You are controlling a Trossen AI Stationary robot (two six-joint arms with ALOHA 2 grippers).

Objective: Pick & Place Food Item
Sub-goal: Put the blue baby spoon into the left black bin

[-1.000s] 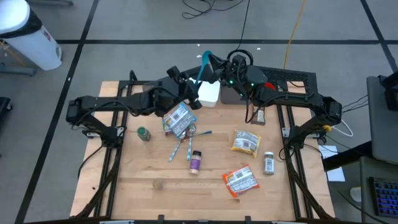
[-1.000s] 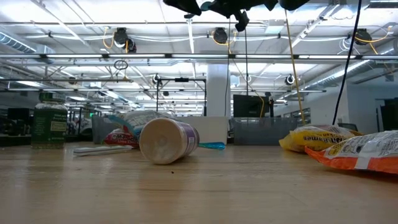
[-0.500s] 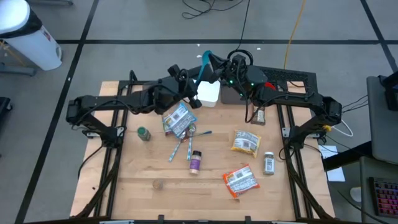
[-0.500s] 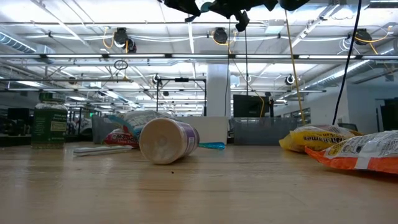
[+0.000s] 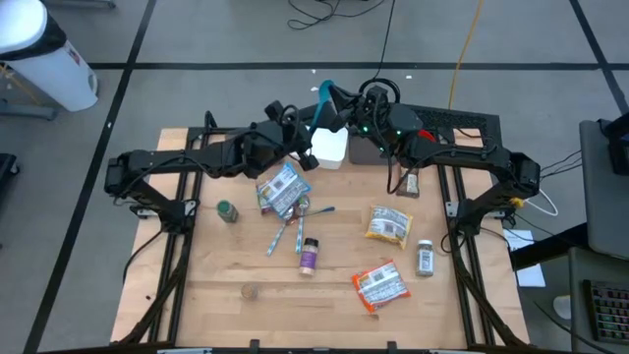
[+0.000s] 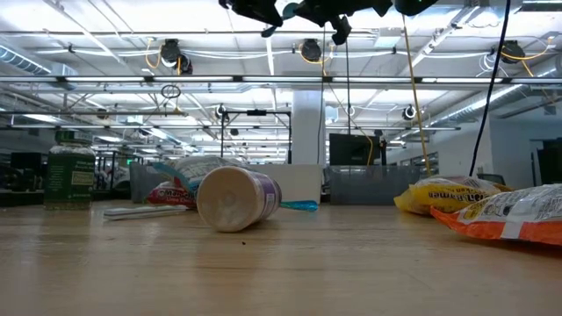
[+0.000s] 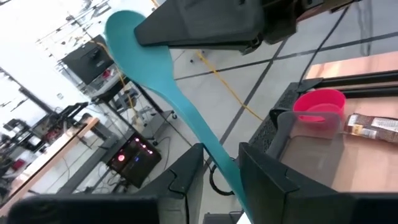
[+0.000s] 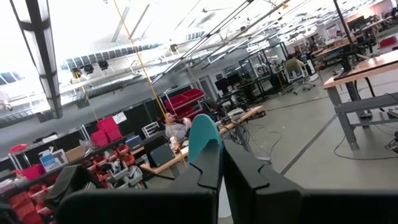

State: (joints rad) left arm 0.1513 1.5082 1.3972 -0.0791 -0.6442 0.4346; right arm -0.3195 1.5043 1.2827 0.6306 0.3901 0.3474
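High view is showing a pale wooden tabletop (image 5: 236, 315) sitting on grey floor tiles. Above its twelve o'clock edge, both arms are meeting around a smooth teal plastic spoon (image 5: 325, 97). Right gripper (image 5: 334, 103) is pinching the bowl end tight; left gripper (image 5: 303, 128) is closing narrowly on the curved handle. Crinkly snack packets (image 5: 379, 286) and small jars (image 5: 309, 257) are lying scattered below.
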